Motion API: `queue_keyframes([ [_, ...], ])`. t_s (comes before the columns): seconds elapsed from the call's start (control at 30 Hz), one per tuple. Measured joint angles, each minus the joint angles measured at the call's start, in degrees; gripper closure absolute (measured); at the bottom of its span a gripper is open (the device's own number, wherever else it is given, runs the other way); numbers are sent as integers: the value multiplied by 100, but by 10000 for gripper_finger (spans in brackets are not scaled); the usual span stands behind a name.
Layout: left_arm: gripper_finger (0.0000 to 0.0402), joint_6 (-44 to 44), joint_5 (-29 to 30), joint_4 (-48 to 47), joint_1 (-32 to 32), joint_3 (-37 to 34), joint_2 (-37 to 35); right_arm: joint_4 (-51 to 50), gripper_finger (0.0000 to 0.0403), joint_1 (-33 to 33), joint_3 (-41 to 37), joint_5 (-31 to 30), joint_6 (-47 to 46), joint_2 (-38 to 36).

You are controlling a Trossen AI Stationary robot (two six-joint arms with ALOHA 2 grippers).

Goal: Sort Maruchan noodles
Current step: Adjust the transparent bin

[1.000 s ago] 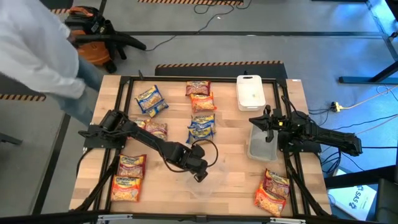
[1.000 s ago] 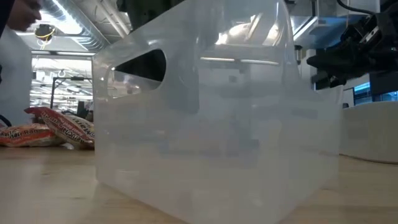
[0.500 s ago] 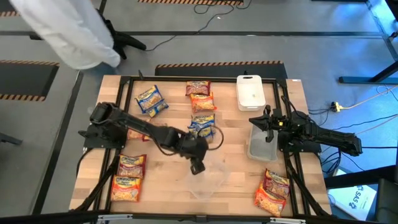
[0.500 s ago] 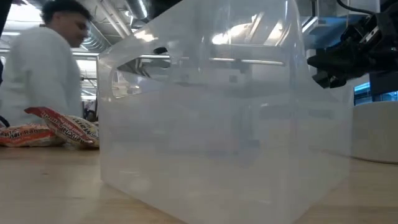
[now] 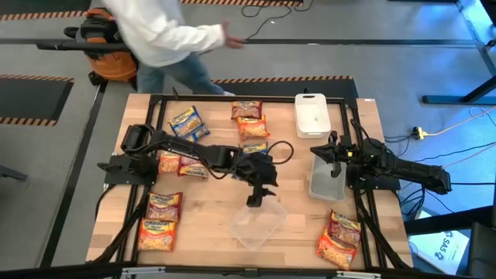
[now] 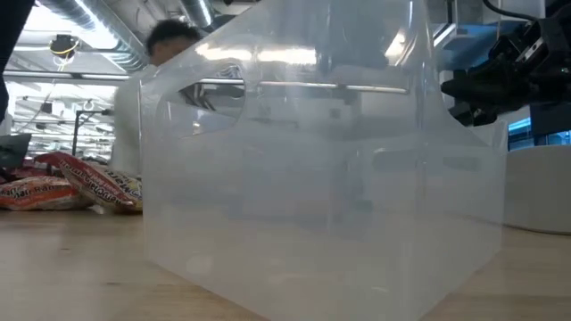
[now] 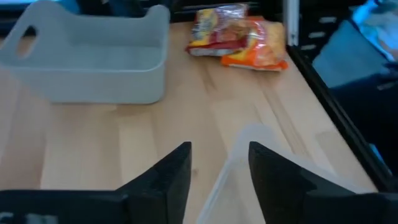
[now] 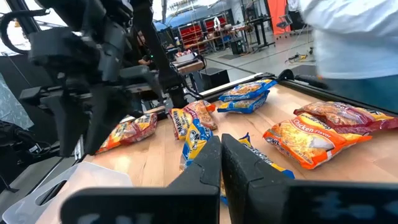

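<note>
The left gripper [image 5: 256, 200], fingers parted and holding nothing, hangs over the clear bin's [image 5: 258, 225] rim. The blue noodle packets [image 5: 253, 149] lie just behind it, nearer this arm than the right gripper [image 5: 332, 149], which waits shut.

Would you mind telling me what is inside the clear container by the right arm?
The clear container by the right gripper looks empty in the left wrist view, though its near wall hides part of the floor.

Wooden table [image 5: 209, 209]: scattered noodle packets [image 5: 188, 124], two clear containers [image 5: 259, 225], white bin [image 5: 312, 114].
</note>
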State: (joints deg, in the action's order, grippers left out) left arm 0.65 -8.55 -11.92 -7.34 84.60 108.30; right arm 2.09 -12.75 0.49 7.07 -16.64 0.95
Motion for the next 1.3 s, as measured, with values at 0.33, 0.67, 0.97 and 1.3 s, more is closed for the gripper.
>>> queue_keyframes([
  [0.33,221,585,-121,-1169,-95,1419,932,0,402,0,0,0,-1,0],
  [0.67,221,1242,158,-3117,-168,3036,1853,0,402,0,0,0,-1,0],
  [0.97,221,1755,-86,-3130,-168,3032,2246,0,402,0,0,0,0,-1],
  [1.3,228,1773,49,-3105,-118,2821,2270,2,402,0,0,0,0,-2],
])
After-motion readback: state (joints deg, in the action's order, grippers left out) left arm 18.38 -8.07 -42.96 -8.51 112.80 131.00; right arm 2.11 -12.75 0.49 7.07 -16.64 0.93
